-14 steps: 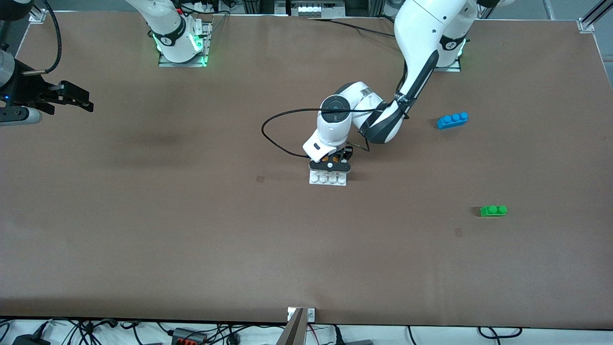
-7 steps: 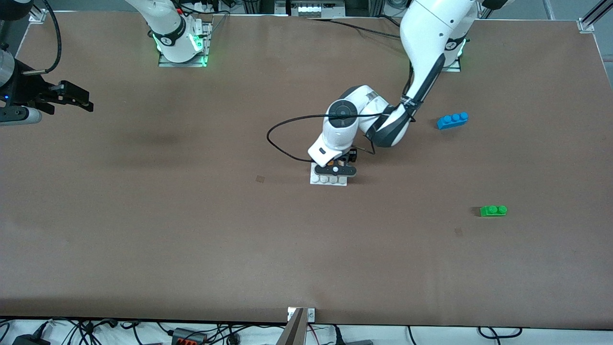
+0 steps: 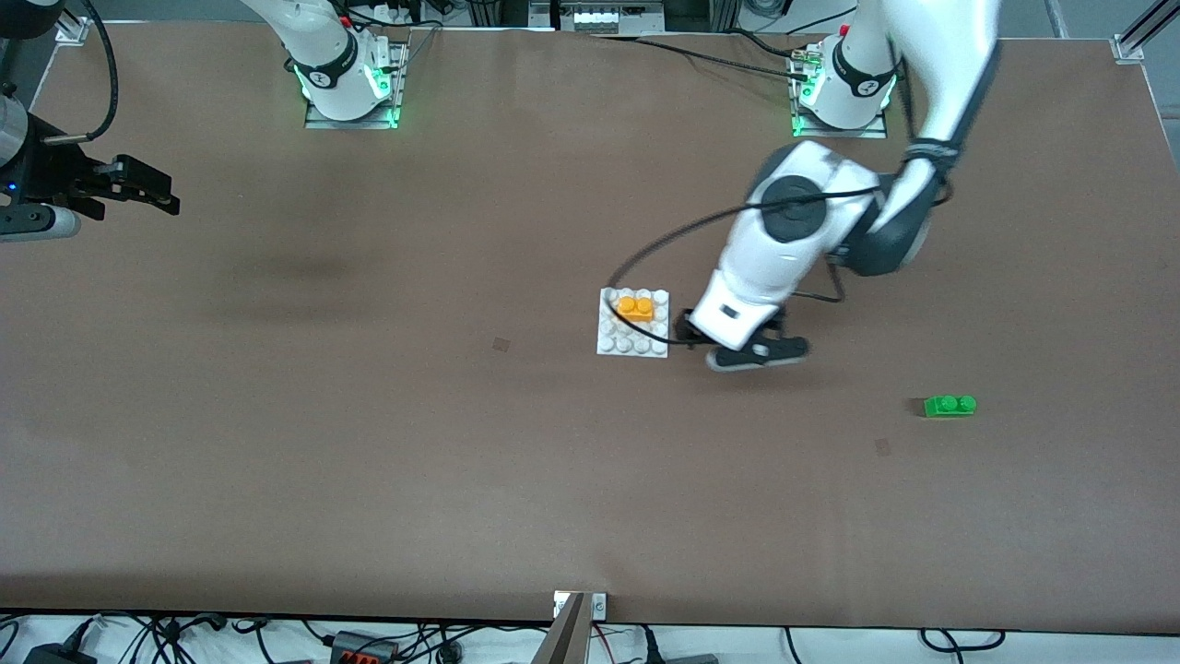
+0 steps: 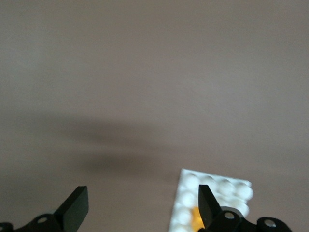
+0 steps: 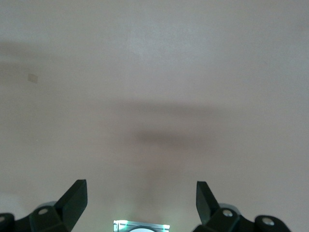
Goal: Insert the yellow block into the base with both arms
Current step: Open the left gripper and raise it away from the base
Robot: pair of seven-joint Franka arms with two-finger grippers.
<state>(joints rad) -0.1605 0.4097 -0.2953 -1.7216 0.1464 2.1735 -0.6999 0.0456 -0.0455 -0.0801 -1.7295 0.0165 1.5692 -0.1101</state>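
The yellow block (image 3: 635,307) sits pressed on the white studded base (image 3: 631,344) in the middle of the table, at the base's edge farther from the front camera. My left gripper (image 3: 730,345) is open and empty. It hangs over bare table beside the base, toward the left arm's end. In the left wrist view the left gripper (image 4: 142,194) has its fingers wide apart, with the base (image 4: 215,186) and a bit of the yellow block (image 4: 195,217) by one finger. My right gripper (image 3: 147,190) waits open and empty at the right arm's end, also in its wrist view (image 5: 141,189).
A green two-stud brick (image 3: 949,405) lies toward the left arm's end, nearer the front camera than the base. The left arm's forearm (image 3: 784,240) stretches over the table there. The right arm's mount (image 5: 141,225) shows in the right wrist view.
My left gripper let go of the yellow block, left it on the base, and swung away toward the left arm's end. The right arm has not moved.
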